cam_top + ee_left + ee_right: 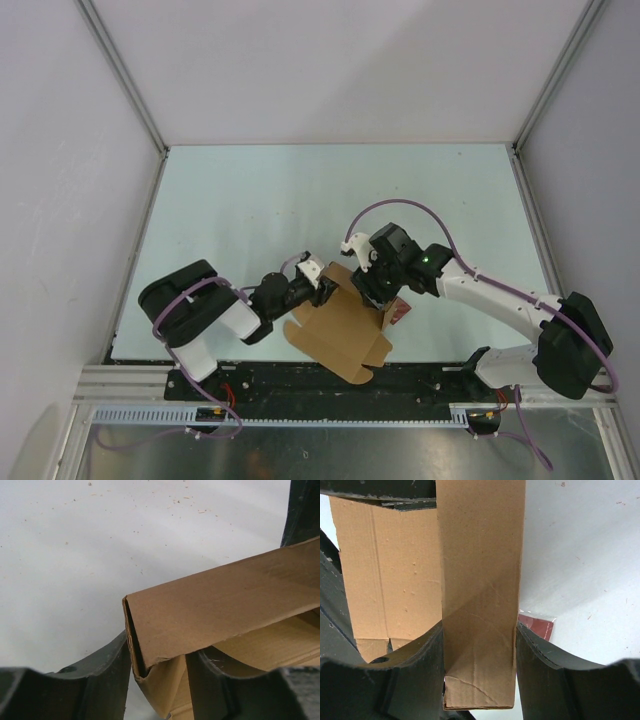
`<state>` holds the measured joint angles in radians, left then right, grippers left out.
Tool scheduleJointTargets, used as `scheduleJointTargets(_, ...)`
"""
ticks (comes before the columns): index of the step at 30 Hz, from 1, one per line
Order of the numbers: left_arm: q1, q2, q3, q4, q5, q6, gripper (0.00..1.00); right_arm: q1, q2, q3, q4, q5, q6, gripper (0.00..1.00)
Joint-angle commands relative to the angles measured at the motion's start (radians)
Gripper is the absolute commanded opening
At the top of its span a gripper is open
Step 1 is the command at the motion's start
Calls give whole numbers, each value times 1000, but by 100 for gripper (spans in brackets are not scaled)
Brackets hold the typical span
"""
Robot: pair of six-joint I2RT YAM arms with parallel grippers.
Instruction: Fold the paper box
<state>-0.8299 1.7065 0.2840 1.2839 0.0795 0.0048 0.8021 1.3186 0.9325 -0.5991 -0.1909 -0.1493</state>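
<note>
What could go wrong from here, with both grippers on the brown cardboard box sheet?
1. The left gripper and the right gripper both appear clamped on the plain brown die-cut cardboard paper box. Pulling them apart could tear or mis-crease its folded wall.
2. The small dark red square item lies close beside the right gripper. A flap could sweep or trap it.

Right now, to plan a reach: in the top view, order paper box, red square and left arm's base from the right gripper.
1. paper box, held in the right gripper.
2. red square, just right of it.
3. left arm's base, far left.
</note>
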Motion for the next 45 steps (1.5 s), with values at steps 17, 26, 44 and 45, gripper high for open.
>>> scheduleJointTargets(17, -17, -42, -43, 241, -35, 63, 29, 0, 10, 3, 32, 4, 19, 51)
scheduleJointTargets(26, -37, -42, -51, 230, -61, 66, 35, 2, 2, 3, 41, 7, 30, 50)
scheduleJointTargets(44, -77, -47, -45, 170, -129, 98, 8, 5, -7, 3, 45, 22, 34, 50)
scheduleJointTargets(45, -78, -44, -43, 169, -129, 100, 8, 6, -7, 3, 45, 22, 34, 50)
